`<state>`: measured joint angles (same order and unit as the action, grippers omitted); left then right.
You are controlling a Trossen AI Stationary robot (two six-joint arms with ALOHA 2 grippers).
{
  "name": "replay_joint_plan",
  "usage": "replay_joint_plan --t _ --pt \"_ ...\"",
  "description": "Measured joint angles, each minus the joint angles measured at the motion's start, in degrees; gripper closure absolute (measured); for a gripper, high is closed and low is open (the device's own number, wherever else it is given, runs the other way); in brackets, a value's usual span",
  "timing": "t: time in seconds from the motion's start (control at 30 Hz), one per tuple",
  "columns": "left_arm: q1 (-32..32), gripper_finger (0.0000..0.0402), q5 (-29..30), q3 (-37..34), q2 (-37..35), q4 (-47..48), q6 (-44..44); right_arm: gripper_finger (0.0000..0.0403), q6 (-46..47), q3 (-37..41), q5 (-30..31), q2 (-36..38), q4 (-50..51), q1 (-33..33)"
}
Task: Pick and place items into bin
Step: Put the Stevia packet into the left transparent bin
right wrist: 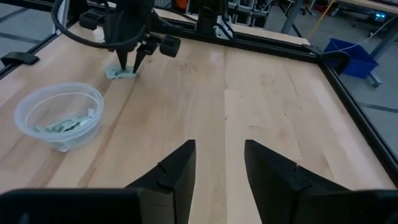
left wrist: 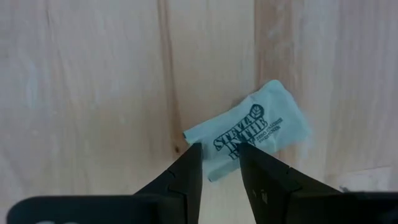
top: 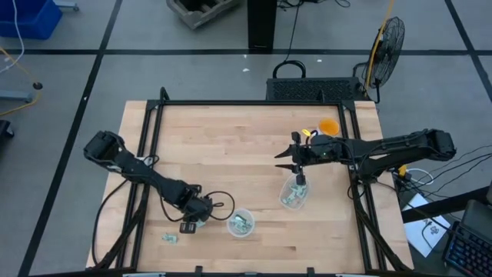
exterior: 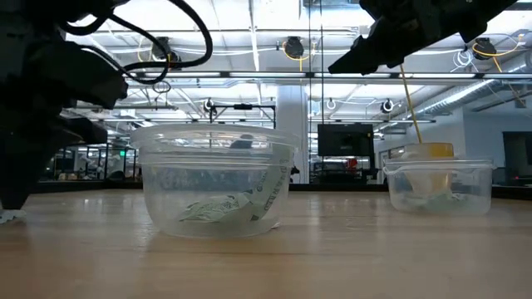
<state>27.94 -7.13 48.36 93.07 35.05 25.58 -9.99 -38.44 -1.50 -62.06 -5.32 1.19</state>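
One green-and-white packet [left wrist: 256,124] lies flat on the wood near the table's near-left corner [top: 171,239]. My left gripper [left wrist: 219,154] points down at another to its right, open by a narrow gap, with its fingertips on either side of the packet's printed end; it also shows in the right wrist view [right wrist: 131,65]. More packets lie in two clear cups, one [top: 241,223] right of the left gripper and one [top: 294,196] under my right gripper [top: 297,159]. That gripper [right wrist: 219,155] hovers open, above the table. My left gripper comes at the packet's printed end [left wrist: 229,144] from above, fingers pointing down, one fingertip [left wrist: 191,160] on each side of it. I cannot tell whether the fingertips touch the packet. The packet lies flat on the table.
An orange cup [top: 328,125] stands near the table's far-right part, behind the right clear cup [exterior: 436,187]. A black frame rail [top: 246,103] runs around the table. Bare wood [top: 223,146] lies across the middle and far left.
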Motion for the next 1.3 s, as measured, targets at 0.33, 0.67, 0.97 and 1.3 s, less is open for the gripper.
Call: replay_joint_plan --t 0.33,0.67,0.97,1.3 --pt "0.04 0.0286 2.53 0.06 0.73 -3.46 -1.17 0.0271 -0.17 0.04 -0.01 0.02 -0.02 0.0" --pt "0.04 0.0287 4.89 -0.03 0.84 -5.29 -1.44 0.0271 -0.17 0.04 0.0 0.02 -0.04 0.0" --pt "-0.35 0.0337 8.06 -0.05 0.84 -4.86 -4.96 0.0271 -0.17 2.37 0.0 0.02 -0.44 0.0" --pt "-2.86 0.0378 8.61 -0.17 0.87 -8.41 -5.57 0.0271 0.05 3.45 -0.02 0.02 -6.41 0.0"
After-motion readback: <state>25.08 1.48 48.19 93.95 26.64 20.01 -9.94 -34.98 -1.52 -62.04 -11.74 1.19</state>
